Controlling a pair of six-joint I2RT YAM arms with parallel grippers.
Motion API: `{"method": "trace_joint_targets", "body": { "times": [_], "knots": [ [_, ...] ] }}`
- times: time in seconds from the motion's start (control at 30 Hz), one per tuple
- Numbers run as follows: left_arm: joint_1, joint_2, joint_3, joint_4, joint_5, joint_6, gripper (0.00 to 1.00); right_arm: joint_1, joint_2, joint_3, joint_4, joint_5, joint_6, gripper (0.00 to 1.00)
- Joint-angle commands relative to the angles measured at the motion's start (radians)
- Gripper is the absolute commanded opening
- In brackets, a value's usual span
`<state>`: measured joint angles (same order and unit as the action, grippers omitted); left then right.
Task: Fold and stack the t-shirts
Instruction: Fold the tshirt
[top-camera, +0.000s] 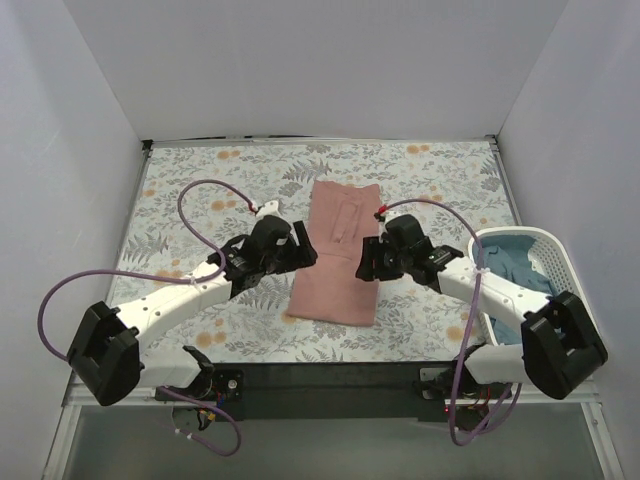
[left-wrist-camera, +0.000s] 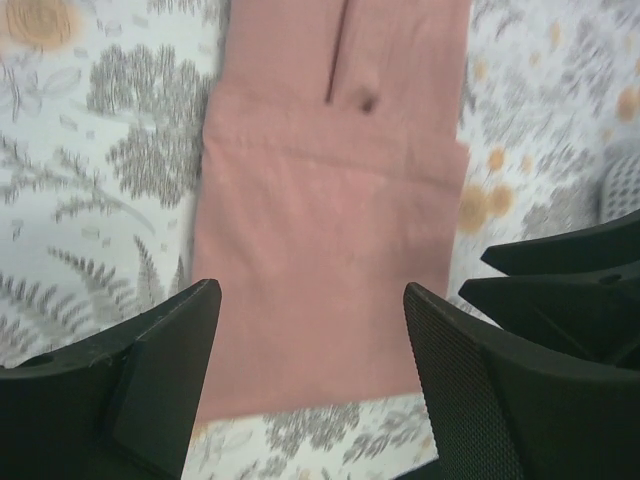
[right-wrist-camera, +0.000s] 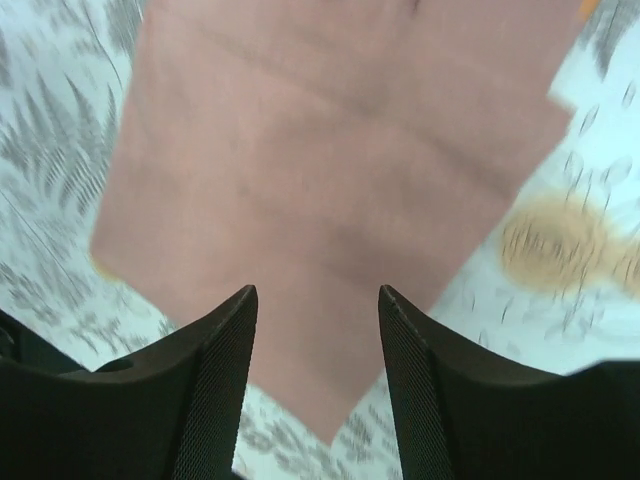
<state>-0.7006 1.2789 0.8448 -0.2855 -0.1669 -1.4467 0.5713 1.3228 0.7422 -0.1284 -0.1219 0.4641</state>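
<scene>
Since the dusty-pink t-shirt (top-camera: 335, 250) lies flat as a long, narrow panel in the middle of the table, we judge it part-folded and waiting for a crosswise fold. Our left gripper (left-wrist-camera: 308, 305) hangs over its left edge and our right gripper (right-wrist-camera: 318, 300) over its right edge. Each has its jaws spread with nothing between them, placed, we think, to take both sides evenly. Under the tee lies the floral cloth (top-camera: 200, 180). At the near right, the white slotted basket (top-camera: 548, 240) holds the teal-blue t-shirt (top-camera: 512, 262), crumpled and not yet folded. We count two t-shirts, two grippers, one basket and one cloth.
</scene>
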Motion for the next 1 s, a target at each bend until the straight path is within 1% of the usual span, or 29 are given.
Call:
{"method": "trace_joint_targets", "body": {
  "times": [0.0,0.03,0.1,0.13,0.23,0.33,0.4,0.53,0.77,0.97],
  "knots": [
    [-0.092,-0.050,-0.030,-0.248,-0.150,0.017,0.76,0.108,-0.071,-0.015,-0.339,0.231,0.017,0.59],
    [-0.129,-0.056,-0.038,-0.270,-0.160,-0.012,0.80,0.168,-0.083,-0.027,-0.355,0.254,0.069,0.61],
    [-0.152,-0.079,-0.071,-0.305,-0.169,-0.036,0.82,0.225,-0.102,-0.038,-0.392,0.277,0.116,0.63],
    [-0.167,-0.085,-0.081,-0.314,-0.169,-0.049,0.82,0.275,-0.103,-0.043,-0.401,0.294,0.152,0.63],
    [-0.195,-0.095,-0.104,-0.331,-0.161,-0.090,0.82,0.347,-0.097,-0.066,-0.402,0.310,0.209,0.61],
    [-0.214,-0.079,-0.104,-0.336,-0.163,-0.109,0.81,0.393,-0.062,-0.063,-0.401,0.330,0.228,0.59],
    [-0.221,-0.060,-0.099,-0.337,-0.163,-0.115,0.77,0.404,-0.048,-0.049,-0.399,0.347,0.237,0.57],
    [-0.237,-0.027,-0.090,-0.340,-0.163,-0.127,0.77,0.407,-0.025,-0.030,-0.390,0.372,0.240,0.54],
    [-0.241,-0.019,-0.099,-0.334,-0.171,-0.144,0.77,0.407,0.013,-0.046,-0.343,0.364,0.245,0.50],
    [-0.241,-0.009,-0.095,-0.333,-0.169,-0.153,0.76,0.409,0.087,-0.055,-0.343,0.305,0.245,0.46]
  ]
}}
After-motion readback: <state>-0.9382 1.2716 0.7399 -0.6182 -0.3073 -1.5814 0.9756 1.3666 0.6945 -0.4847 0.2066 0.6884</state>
